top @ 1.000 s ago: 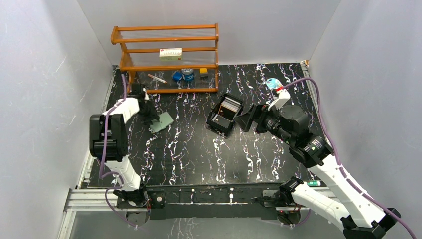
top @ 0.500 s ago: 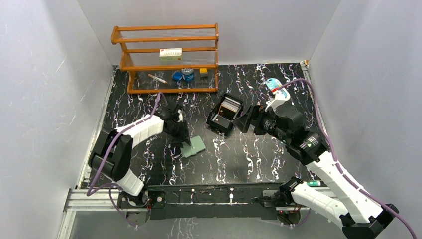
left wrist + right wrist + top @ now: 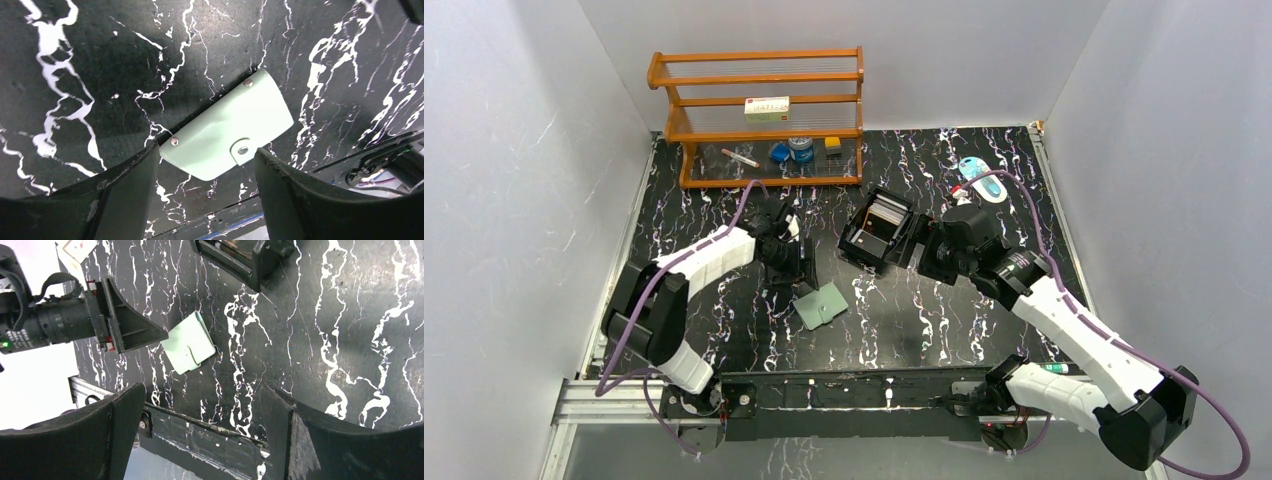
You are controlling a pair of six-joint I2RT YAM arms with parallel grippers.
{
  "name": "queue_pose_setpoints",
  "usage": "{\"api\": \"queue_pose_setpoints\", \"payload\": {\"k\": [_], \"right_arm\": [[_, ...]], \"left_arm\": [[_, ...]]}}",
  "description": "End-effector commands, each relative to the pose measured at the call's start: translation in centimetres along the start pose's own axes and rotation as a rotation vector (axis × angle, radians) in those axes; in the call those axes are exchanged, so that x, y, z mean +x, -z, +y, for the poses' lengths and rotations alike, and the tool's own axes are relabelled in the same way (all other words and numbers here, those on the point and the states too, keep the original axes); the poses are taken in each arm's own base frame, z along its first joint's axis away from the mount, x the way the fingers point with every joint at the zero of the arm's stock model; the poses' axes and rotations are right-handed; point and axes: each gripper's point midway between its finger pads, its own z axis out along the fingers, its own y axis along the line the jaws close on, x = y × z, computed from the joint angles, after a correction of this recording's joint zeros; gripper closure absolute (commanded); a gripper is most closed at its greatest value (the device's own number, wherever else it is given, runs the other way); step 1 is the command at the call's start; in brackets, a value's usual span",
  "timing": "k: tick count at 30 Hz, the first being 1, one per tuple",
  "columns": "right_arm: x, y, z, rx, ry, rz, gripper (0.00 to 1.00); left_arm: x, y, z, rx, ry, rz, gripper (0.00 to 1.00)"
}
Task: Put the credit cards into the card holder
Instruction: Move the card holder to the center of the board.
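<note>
The teal-green card holder (image 3: 821, 305) lies closed and snapped flat on the black marbled table, near the middle front. It also shows in the left wrist view (image 3: 227, 132) and the right wrist view (image 3: 189, 342). My left gripper (image 3: 801, 277) hovers just behind it, open and empty (image 3: 205, 180). The credit cards stand in the black compartmented box (image 3: 876, 230); a white-grey card (image 3: 887, 210) shows, and the others are hard to tell apart. My right gripper (image 3: 919, 250) is open and empty (image 3: 200, 430) beside the box's right side.
An orange wooden shelf (image 3: 764, 110) stands at the back left with a white box, a pen and small blue and yellow items. A blue-and-white object (image 3: 974, 168) lies at the back right. The metal rail (image 3: 824, 385) runs along the front edge.
The card holder moved with my left gripper from further left to the middle front and now lies free below open jaws. My right gripper has moved down beside the box.
</note>
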Motion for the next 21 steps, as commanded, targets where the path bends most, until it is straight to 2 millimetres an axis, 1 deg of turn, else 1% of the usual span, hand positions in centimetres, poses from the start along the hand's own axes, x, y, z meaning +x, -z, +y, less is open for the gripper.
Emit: {"api": "queue_pose_setpoints", "payload": {"k": [1,3,6,8,12,15,17,19,21], "right_arm": [[0.3,0.2,0.9,-0.043,-0.072,0.015,0.08],[0.6,0.2,1.5,-0.086,-0.069,0.024,0.08],[0.8,0.3,1.7,-0.107,-0.067,0.032,0.08],[0.9,0.5,1.6,-0.107,-0.066,0.034,0.08],[1.6,0.3,1.2,-0.111,-0.097,0.04,0.11],[2.3,-0.1,0.6,-0.092,-0.113,0.062,0.13],[2.8,-0.4,0.3,-0.076,-0.114,0.08,0.14],[3.3,-0.7,0.2,-0.067,-0.115,0.095,0.16],[3.8,-1.0,0.2,-0.058,-0.115,0.108,0.18]], "left_arm": [[1.4,-0.8,-0.3,0.056,-0.078,0.098,0.31],[2.3,-1.0,-0.3,0.081,-0.094,0.134,0.31],[3.5,-0.8,-0.6,0.115,-0.091,0.147,0.33],[4.3,-0.5,-1.3,0.142,-0.06,0.161,0.35],[6.9,-0.6,-2.8,0.181,-0.031,0.179,0.4],[8.6,-1.0,-4.7,0.258,0.001,0.183,0.46],[9.5,-1.0,-6.5,0.325,0.014,0.176,0.48],[9.9,-0.8,-8.1,0.393,0.022,0.168,0.49],[9.6,-0.2,-9.5,0.452,0.021,0.152,0.49]]}}
